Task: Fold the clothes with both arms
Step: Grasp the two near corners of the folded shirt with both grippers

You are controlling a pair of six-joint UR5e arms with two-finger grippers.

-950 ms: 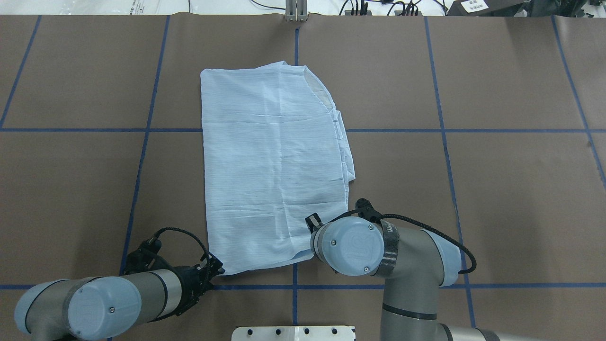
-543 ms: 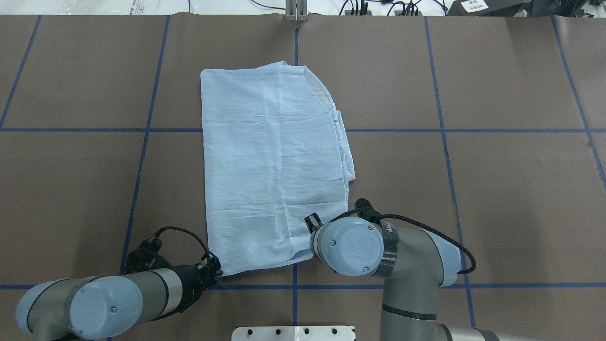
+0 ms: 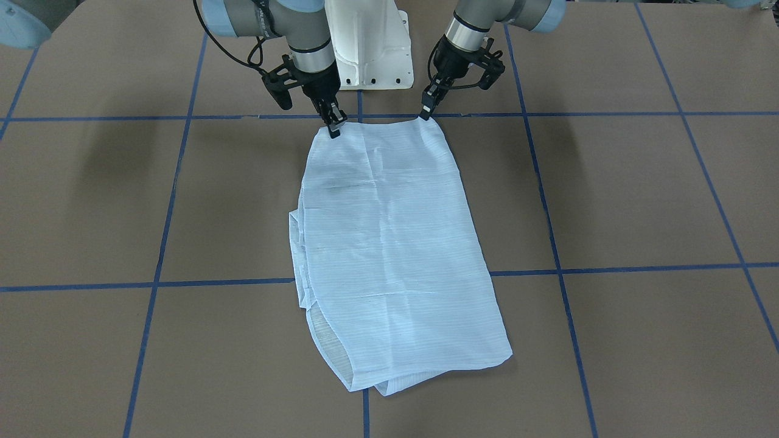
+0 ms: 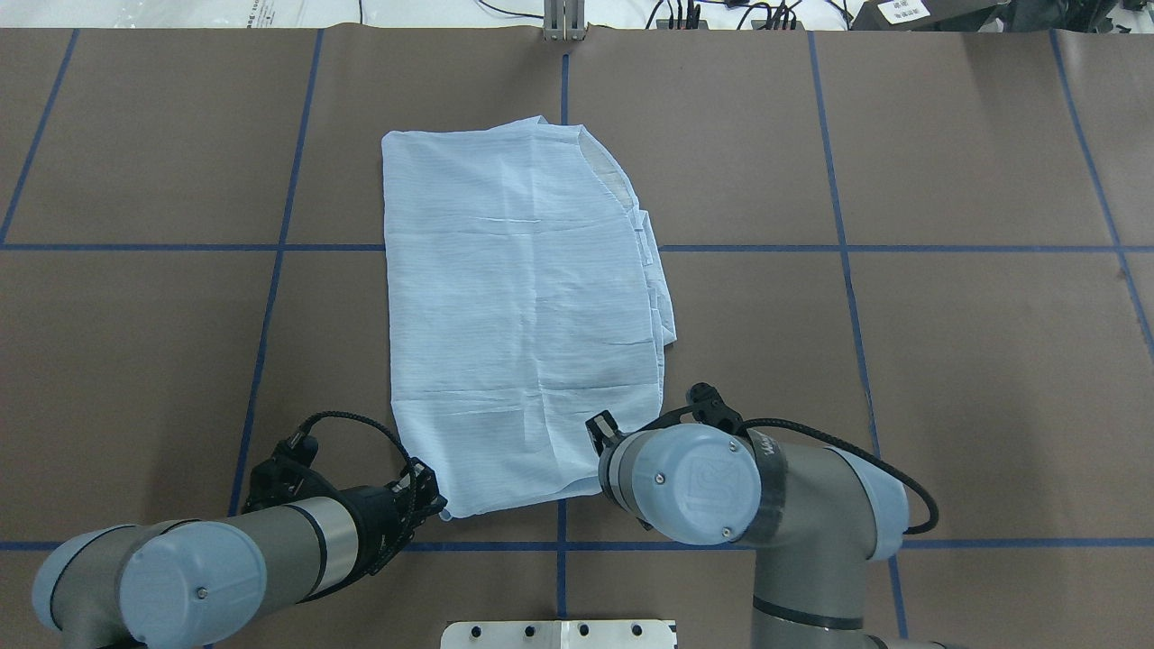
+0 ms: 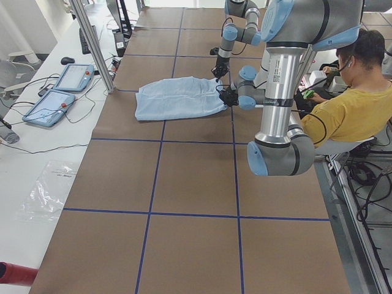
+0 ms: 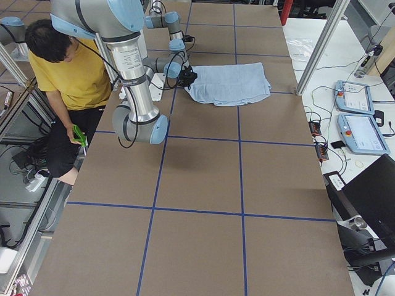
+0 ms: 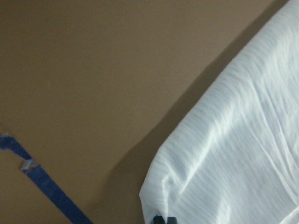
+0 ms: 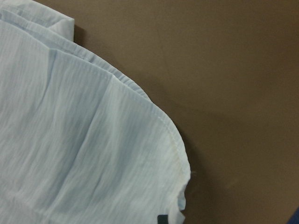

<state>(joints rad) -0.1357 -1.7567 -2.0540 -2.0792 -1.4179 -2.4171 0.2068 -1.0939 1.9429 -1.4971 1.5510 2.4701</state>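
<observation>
The light-blue pinstriped shirt (image 3: 389,243) lies folded into a long strip on the brown table; it also shows in the overhead view (image 4: 523,306). My left gripper (image 3: 425,113) is shut on its near corner, which bunches at the fingertips in the left wrist view (image 7: 162,219). My right gripper (image 3: 335,129) is shut on the other near corner, at the hem in the right wrist view (image 8: 162,219). In the overhead view the left gripper (image 4: 431,507) sits at the corner. The right gripper is hidden there under its wrist.
The white pedestal base (image 3: 365,48) stands just behind the two grippers. An operator in yellow (image 5: 349,110) sits behind the robot. Two teach pendants (image 6: 355,117) lie on the white bench past the table's far edge. Blue tape lines grid the table.
The near-left corner of the shirt has shifted right with my left gripper. My right arm has moved slightly up. The near hem has drawn in a little.
</observation>
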